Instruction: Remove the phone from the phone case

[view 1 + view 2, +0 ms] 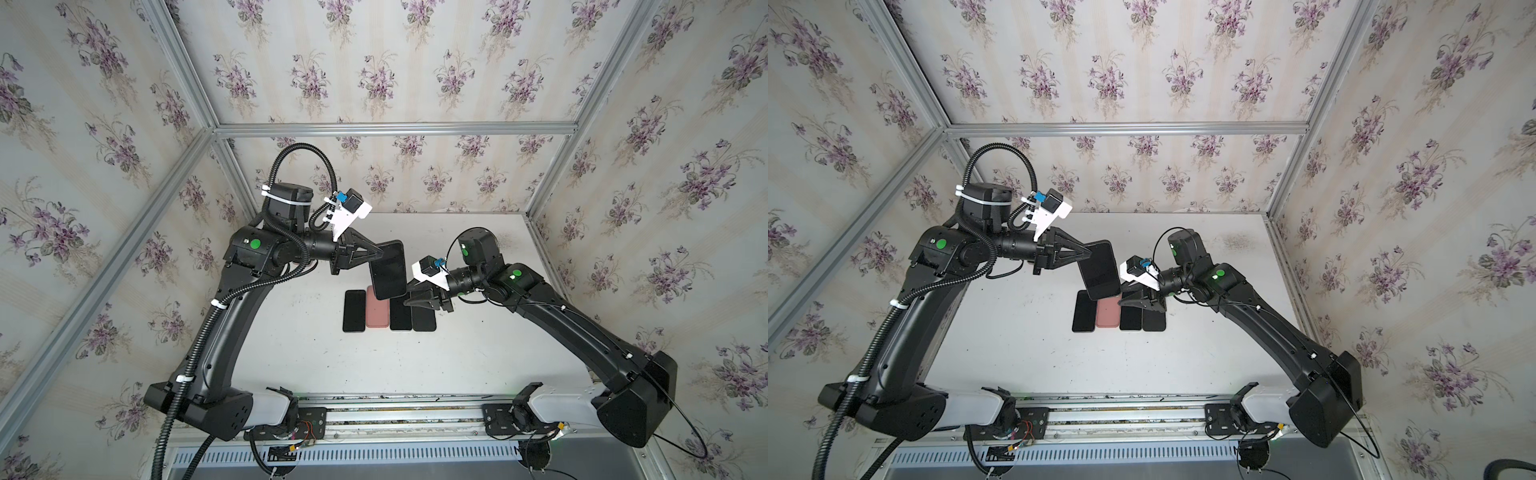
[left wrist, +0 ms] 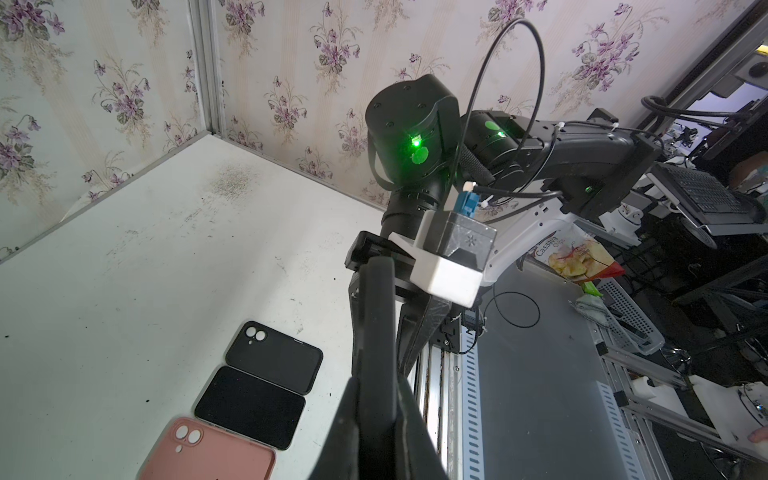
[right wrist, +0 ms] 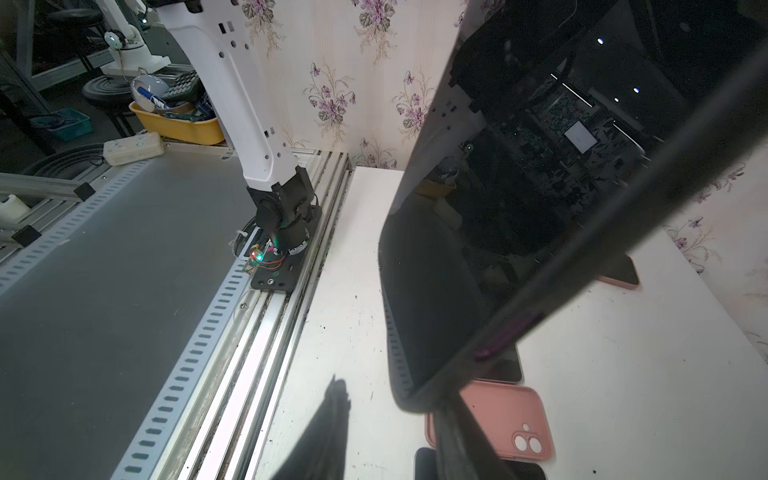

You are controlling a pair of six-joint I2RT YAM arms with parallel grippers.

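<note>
A phone [image 1: 388,270] [image 1: 1100,270] in a black phone case hangs tilted above the table in both top views. My left gripper [image 1: 380,253] [image 1: 1090,252] is shut on its upper left edge. In the left wrist view the phone [image 2: 376,332] shows edge-on, clamped between the fingers of the left gripper [image 2: 378,382]. My right gripper [image 1: 406,300] [image 1: 1123,301] sits at the phone's lower right corner. In the right wrist view the glossy screen [image 3: 519,187] fills the right half. The right gripper [image 3: 392,395] is open, with the case's corner against one finger [image 3: 461,440].
On the white table [image 1: 291,353] under the phone lies a row: a black phone [image 1: 354,311], a pink case [image 1: 377,313] [image 3: 511,415] [image 2: 208,453], another black phone [image 1: 400,318] [image 2: 249,407] and a black case [image 1: 424,320] [image 2: 274,357]. A metal rail [image 1: 395,411] runs along the table's front edge.
</note>
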